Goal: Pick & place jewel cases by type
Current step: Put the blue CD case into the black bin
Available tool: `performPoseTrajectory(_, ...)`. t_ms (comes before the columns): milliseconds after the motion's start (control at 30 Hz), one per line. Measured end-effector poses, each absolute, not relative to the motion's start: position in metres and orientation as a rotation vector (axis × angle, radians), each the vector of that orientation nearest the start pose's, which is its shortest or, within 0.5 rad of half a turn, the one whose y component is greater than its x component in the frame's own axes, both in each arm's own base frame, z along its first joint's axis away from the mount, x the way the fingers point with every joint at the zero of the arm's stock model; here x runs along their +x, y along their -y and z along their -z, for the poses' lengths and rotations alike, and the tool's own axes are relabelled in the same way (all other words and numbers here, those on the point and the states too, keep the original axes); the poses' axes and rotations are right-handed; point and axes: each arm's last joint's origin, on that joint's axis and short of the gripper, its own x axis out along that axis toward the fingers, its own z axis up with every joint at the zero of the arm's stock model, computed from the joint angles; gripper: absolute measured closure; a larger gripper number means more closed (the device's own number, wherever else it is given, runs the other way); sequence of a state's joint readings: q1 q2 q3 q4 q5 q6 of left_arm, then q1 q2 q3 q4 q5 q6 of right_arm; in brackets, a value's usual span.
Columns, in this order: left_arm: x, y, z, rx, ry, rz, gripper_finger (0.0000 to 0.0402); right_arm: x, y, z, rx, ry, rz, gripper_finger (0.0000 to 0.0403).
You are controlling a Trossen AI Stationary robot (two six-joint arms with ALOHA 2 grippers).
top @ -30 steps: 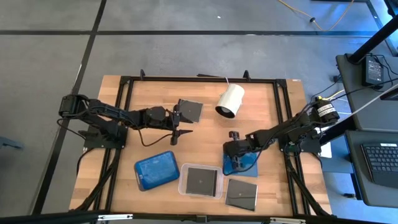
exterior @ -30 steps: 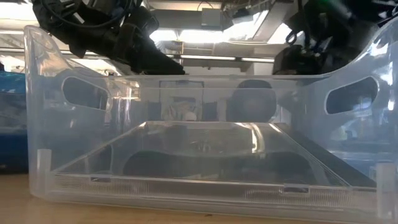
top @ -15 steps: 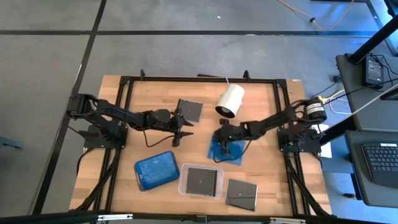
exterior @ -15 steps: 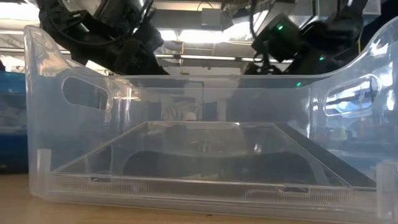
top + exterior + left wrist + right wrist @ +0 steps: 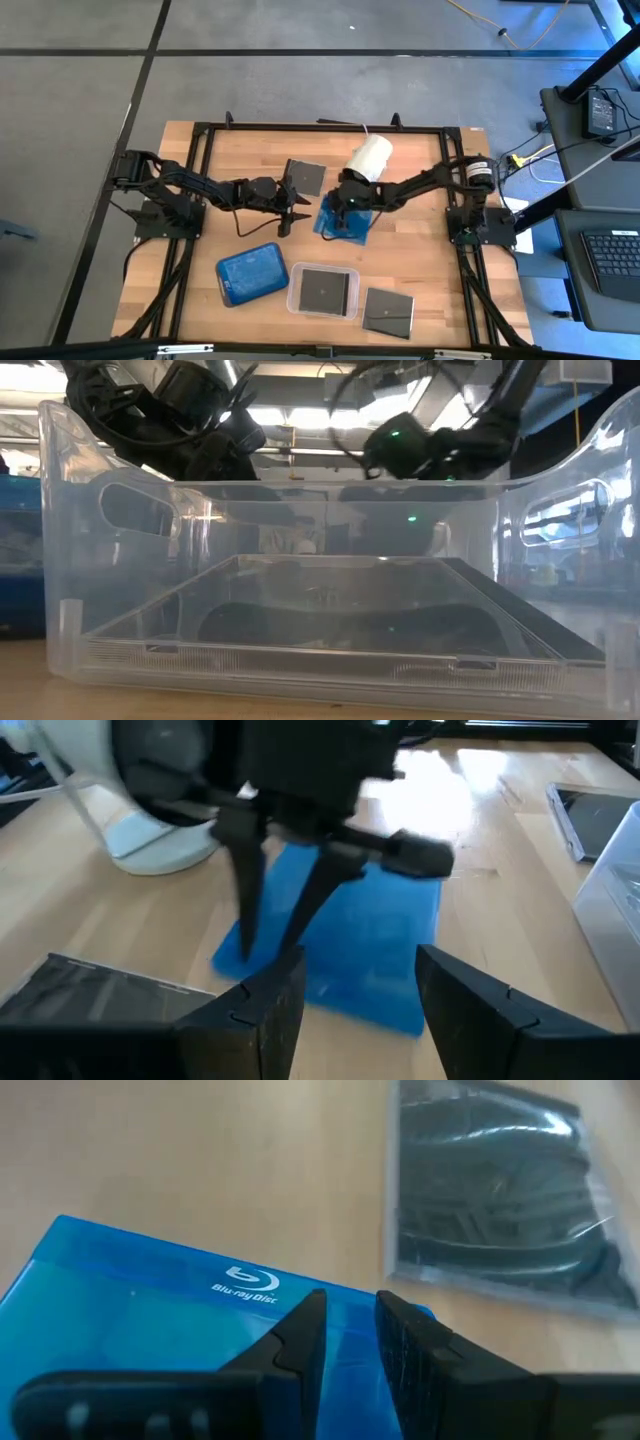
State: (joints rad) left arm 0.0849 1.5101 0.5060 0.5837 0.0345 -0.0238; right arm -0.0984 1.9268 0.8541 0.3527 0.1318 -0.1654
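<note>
A translucent blue jewel case point(image 5: 347, 230) lies at the table's middle, under my right gripper point(image 5: 337, 214), whose fingers stand almost shut on it. My left gripper point(image 5: 291, 220) waits open just left of the case, its fingers point(image 5: 270, 1010) short of the case's near edge point(image 5: 330, 1000). A dark jewel case point(image 5: 303, 176) lies flat just beyond the left gripper. Another dark case point(image 5: 325, 290) lies in the clear tray point(image 5: 294, 292), and one more point(image 5: 388, 311) lies flat on the table to that tray's right. My right gripper sets its two almost shut fingertips point(image 5: 305, 1315) on the blue case's top face, close to the logo edge point(image 5: 240, 1285) that faces the left arm. The fingers slant down from the table's right side, over the case. The case looks flat on the table point(image 5: 370, 940); I cannot tell whether anything is pinched.
A white cylinder point(image 5: 370, 160) lies right behind the blue case, with a cord. A rounded tray showing blue point(image 5: 252, 272) sits near the front, left of the clear tray. Black frame rails point(image 5: 200, 200) run along both table sides. In the low view the clear tray's wall point(image 5: 320, 510) fills the picture.
My right gripper has swept from the front right, beside the clear tray, toward the table's middle and the left gripper. The blue case has gone along under its fingers. My left gripper has sunk a little and kept open.
</note>
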Motion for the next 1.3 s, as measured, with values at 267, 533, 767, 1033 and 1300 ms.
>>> performPoseTrajectory(267,0.273,-0.022,-0.153,-0.091,-0.424,-0.063,0.0217,0.378,0.048,-0.109,-0.158,-0.744,0.177,0.0307)
performPoseTrajectory(533,0.271,-0.022,-0.149,-0.113,-0.469,-0.070,0.0217,0.372,0.041,-0.148,-0.137,-0.726,0.174,0.0307)
performPoseTrajectory(767,0.271,-0.022,-0.148,-0.145,-0.481,-0.076,0.0217,0.349,0.037,-0.163,-0.008,-0.887,0.180,0.0307)
performPoseTrajectory(1033,0.270,-0.019,-0.146,0.074,-0.509,-0.067,0.0217,0.327,0.027,-0.150,0.144,-0.922,0.223,0.0307)
performPoseTrajectory(1300,0.270,-0.007,-0.146,0.239,-0.522,-0.138,0.0217,0.323,0.027,-0.146,0.252,-0.912,0.279,0.0307)
